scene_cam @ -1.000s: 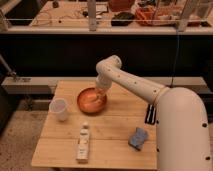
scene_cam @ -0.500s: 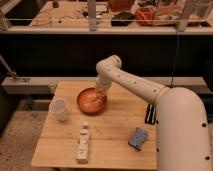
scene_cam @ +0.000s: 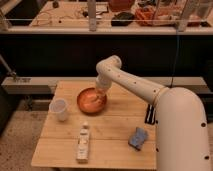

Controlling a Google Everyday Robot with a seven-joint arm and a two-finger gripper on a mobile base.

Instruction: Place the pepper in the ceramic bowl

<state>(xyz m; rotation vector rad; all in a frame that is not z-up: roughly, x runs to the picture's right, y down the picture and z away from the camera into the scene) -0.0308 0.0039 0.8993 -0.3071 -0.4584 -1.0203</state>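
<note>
The ceramic bowl (scene_cam: 91, 101) is a round, glossy orange-brown dish on the wooden table (scene_cam: 112, 130), left of centre. My gripper (scene_cam: 101, 92) hangs at the end of the white arm, right over the bowl's far right rim. The pepper does not stand out: its colour merges with the bowl and the gripper hides that spot, so I cannot tell whether it lies in the bowl or sits in the gripper.
A translucent white plastic cup (scene_cam: 59, 109) stands left of the bowl. A white bottle with an orange label (scene_cam: 83, 142) lies near the front edge. A blue sponge (scene_cam: 137, 138) lies at the front right. The arm's white body (scene_cam: 177, 130) fills the right side.
</note>
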